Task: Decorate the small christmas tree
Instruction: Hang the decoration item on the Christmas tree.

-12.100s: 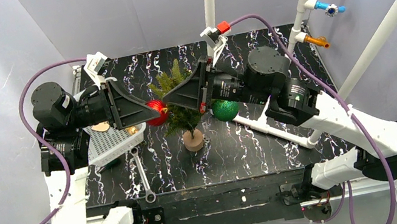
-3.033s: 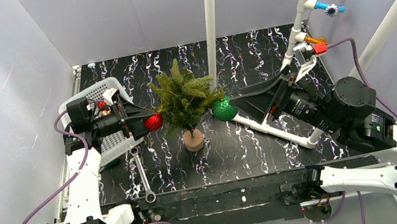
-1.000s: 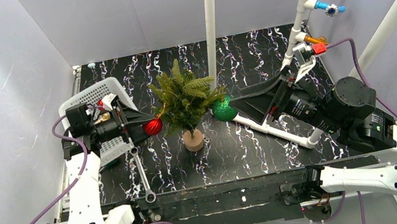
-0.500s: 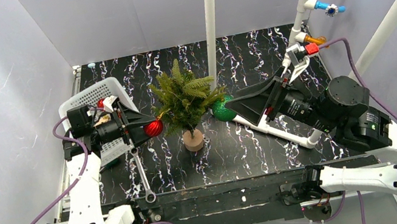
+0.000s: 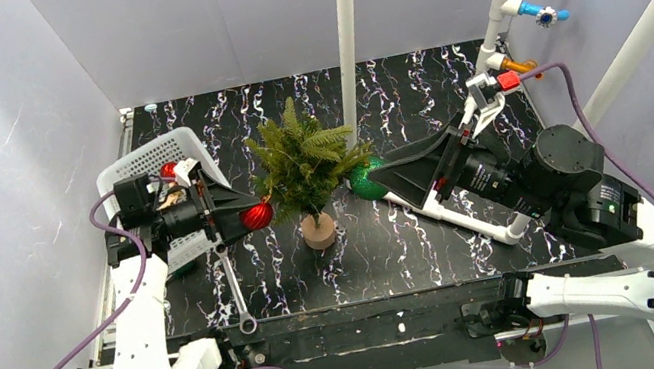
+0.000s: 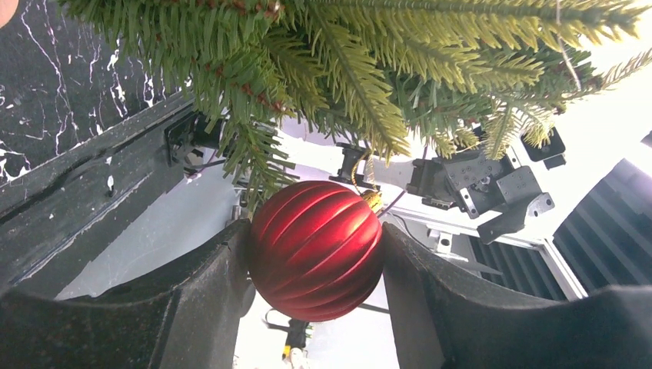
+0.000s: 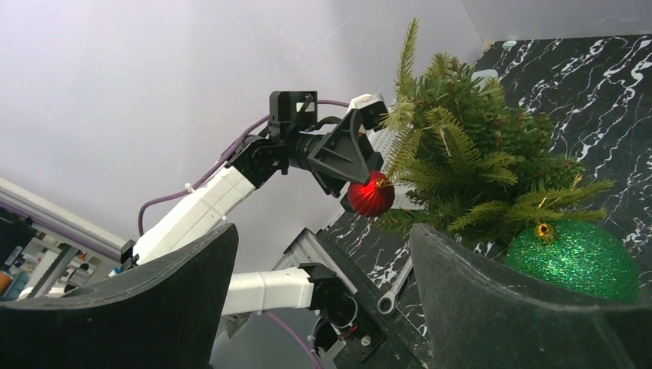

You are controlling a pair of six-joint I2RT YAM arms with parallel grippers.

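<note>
Looks out between the dark fingers of the right claw, spread wide apart. Finds the small christmas tree upright on the black marbled table, just beyond the right-hand finger. Notes a green glitter bauble hanging from a low branch, gold cap up, partly hidden behind that finger. Catches the left claw beyond, clamped on a red ribbed bauble against the foliage's left edge.

The worktop is veined white on black. The small christmas tree is coloured green (its base tan); a ribbed red bauble and a glittered green bauble are seen.
</note>
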